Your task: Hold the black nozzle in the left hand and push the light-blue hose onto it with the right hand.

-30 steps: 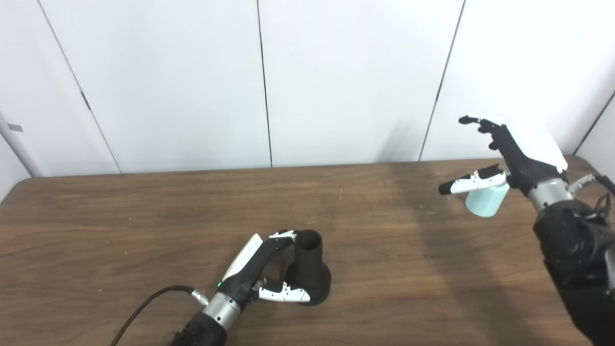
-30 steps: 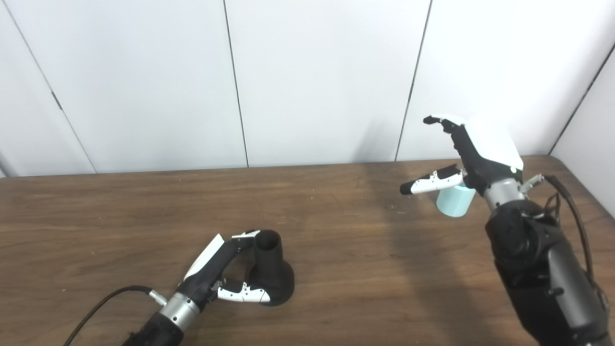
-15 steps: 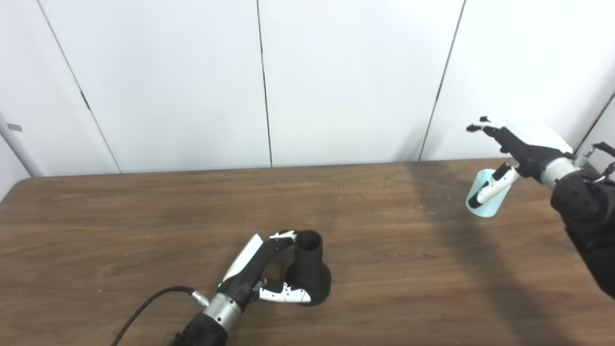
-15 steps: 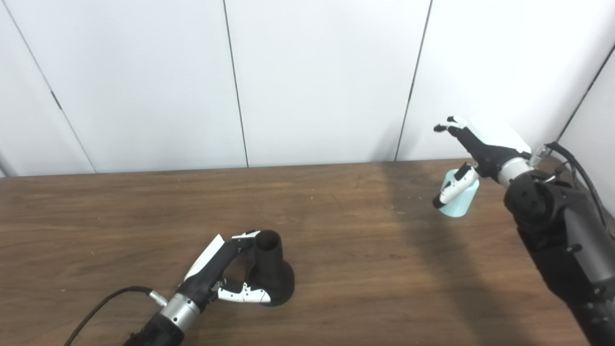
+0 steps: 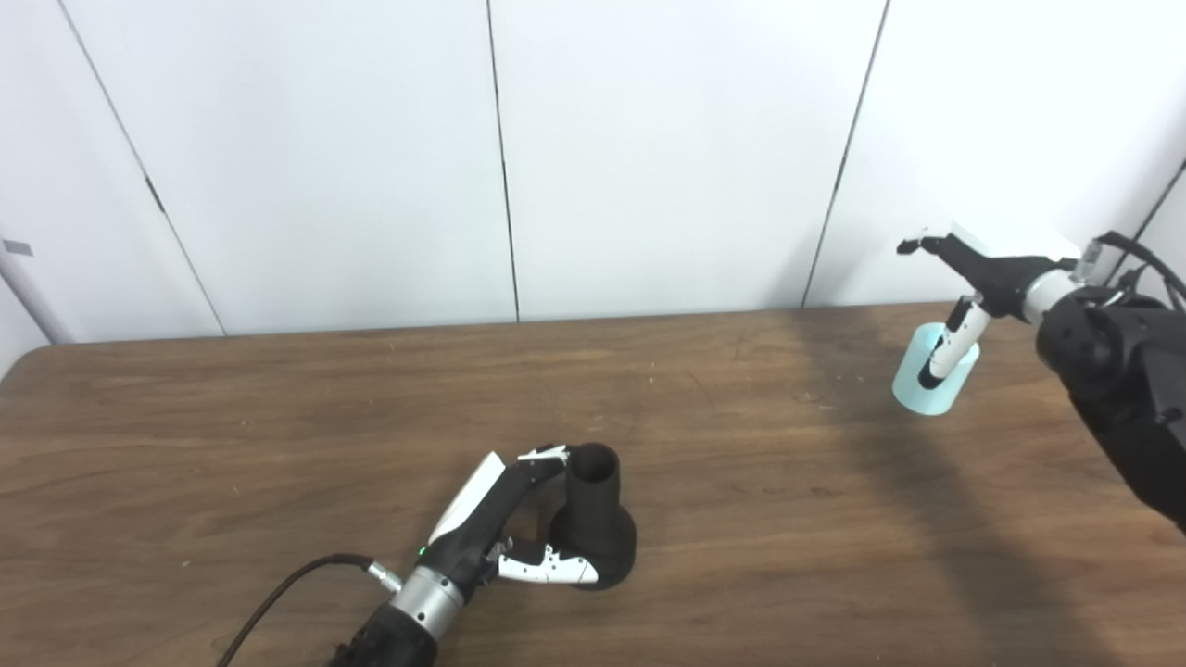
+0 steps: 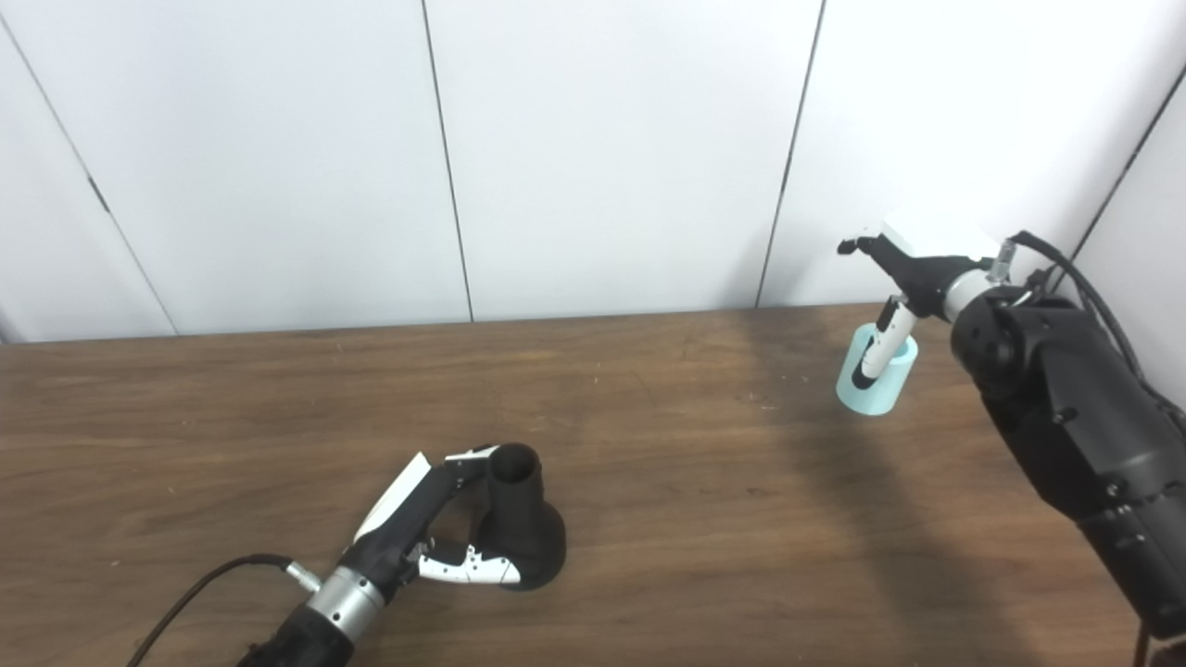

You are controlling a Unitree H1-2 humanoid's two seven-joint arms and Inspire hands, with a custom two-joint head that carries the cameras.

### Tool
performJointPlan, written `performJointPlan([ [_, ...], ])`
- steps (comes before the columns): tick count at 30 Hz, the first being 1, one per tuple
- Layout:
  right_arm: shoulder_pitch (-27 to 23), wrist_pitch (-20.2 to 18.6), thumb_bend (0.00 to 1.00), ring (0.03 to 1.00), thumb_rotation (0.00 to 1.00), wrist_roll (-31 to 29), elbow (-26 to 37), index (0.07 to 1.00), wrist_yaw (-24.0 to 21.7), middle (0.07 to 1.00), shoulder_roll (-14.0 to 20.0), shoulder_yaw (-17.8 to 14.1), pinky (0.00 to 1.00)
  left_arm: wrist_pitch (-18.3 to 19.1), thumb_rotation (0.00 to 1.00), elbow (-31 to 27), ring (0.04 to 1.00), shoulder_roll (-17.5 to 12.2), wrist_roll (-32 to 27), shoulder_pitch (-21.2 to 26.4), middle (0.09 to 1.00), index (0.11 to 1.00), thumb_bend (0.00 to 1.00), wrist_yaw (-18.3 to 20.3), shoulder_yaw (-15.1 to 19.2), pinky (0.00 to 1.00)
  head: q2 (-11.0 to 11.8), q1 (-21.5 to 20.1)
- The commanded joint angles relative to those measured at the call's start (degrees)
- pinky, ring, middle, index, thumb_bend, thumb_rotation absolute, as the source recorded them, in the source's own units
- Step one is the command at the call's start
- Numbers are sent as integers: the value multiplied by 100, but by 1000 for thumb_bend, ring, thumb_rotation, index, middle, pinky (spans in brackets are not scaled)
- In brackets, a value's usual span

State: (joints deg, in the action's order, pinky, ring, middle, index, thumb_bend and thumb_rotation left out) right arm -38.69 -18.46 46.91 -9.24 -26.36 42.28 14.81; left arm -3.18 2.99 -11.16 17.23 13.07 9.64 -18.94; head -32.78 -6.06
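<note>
Black nozzle (image 5: 593, 519): flared base, open tube mouth up, standing upright near front middle of table (image 5: 278, 435). Left hand (image 5: 500, 528) wrapped around it, fingers at neck, thumb at base. Light-blue hose (image 5: 927, 384): short pale cylinder, upright near far right table edge, well apart from nozzle. Wide bare wood between them. Right hand (image 5: 973, 278) spread, holding nothing, thumb down over hose front. Versus a second ago: right hand lower and farther back, thumb swung from sideways to pointing down; nozzle grip unchanged.
</note>
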Motion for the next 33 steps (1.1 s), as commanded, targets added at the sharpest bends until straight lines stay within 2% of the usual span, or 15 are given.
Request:
performJointPlan([
  [1,-348,186,1000,904,109,97,-34,845,314,910,147,-73,837,293,71,120,895,-89,178,-107,755,482,525,193,-68,1000,-24,-3],
  [5,-402,338,1000,867,114,44,-280,830,410,877,109,-76,765,304,71,116,895,-86,182,-105,755,482,525,197,-73,1000,-30,6],
  [12,-415,485,994,775,119,9,-424,801,420,792,119,-80,726,346,71,86,895,-91,167,-109,756,482,525,222,-76,1000,-36,9],
  [21,-419,638,995,763,119,33,-535,788,569,792,121,-88,674,359,71,41,895,-114,166,-108,757,482,525,254,-85,1000,-73,5],
  [33,-342,776,998,768,123,156,-636,787,867,794,135,-34,707,384,71,4,897,-107,182,-104,756,482,525,249,-91,1000,-88,25],
])
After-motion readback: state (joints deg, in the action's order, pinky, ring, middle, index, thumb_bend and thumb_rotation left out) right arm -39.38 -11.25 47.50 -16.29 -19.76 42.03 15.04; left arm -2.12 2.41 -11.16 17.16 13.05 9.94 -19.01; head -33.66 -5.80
